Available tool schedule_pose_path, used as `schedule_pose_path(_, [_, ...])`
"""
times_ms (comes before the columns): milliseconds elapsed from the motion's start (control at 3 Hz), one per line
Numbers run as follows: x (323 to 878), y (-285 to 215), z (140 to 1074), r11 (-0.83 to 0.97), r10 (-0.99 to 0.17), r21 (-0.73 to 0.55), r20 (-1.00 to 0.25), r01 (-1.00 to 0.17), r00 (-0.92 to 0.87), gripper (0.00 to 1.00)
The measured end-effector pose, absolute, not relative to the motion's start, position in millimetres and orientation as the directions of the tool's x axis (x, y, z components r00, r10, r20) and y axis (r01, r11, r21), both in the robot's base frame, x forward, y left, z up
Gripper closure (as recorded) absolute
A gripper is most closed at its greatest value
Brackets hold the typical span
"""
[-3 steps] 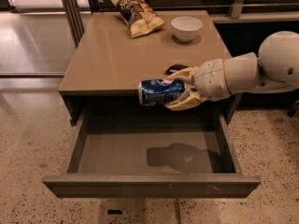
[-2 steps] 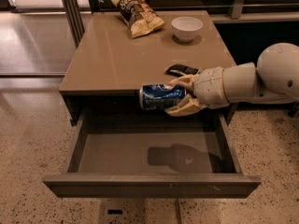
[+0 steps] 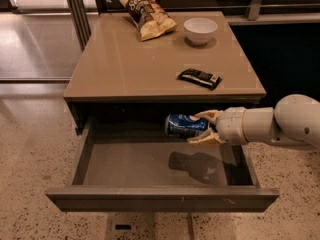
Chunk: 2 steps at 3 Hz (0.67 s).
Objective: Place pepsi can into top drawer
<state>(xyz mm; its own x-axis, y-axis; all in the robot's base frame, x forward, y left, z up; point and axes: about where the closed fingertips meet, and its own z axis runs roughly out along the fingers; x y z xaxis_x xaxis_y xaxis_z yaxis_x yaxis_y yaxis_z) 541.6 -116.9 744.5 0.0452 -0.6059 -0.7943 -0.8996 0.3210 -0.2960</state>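
The pepsi can [image 3: 184,125], blue with white markings, lies on its side in my gripper [image 3: 204,127], which is shut on it. The arm reaches in from the right. Can and gripper hang over the open top drawer [image 3: 160,198], just below the table's front edge and above the drawer's bare grey floor, toward its back right. Their shadow falls on the drawer floor below.
On the brown table top [image 3: 125,64] lie a flat black snack bar wrapper [image 3: 200,78] near the front right, a white bowl [image 3: 200,30] at the back right and a chip bag [image 3: 147,15] at the back. Speckled floor surrounds the table.
My gripper has lowered the can from table-top height down into the drawer opening, uncovering the black wrapper on the table.
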Motion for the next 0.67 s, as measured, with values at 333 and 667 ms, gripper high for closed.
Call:
schedule_pose_path(333, [549,-134,702,0.366,-0.585,-0.221,-0.810,-0.904,-0.038,1.00])
schedule_pose_path(667, [556,-145,663,0.384,-0.559,-0.130,-0.821,-0.914,-0.118,1.00])
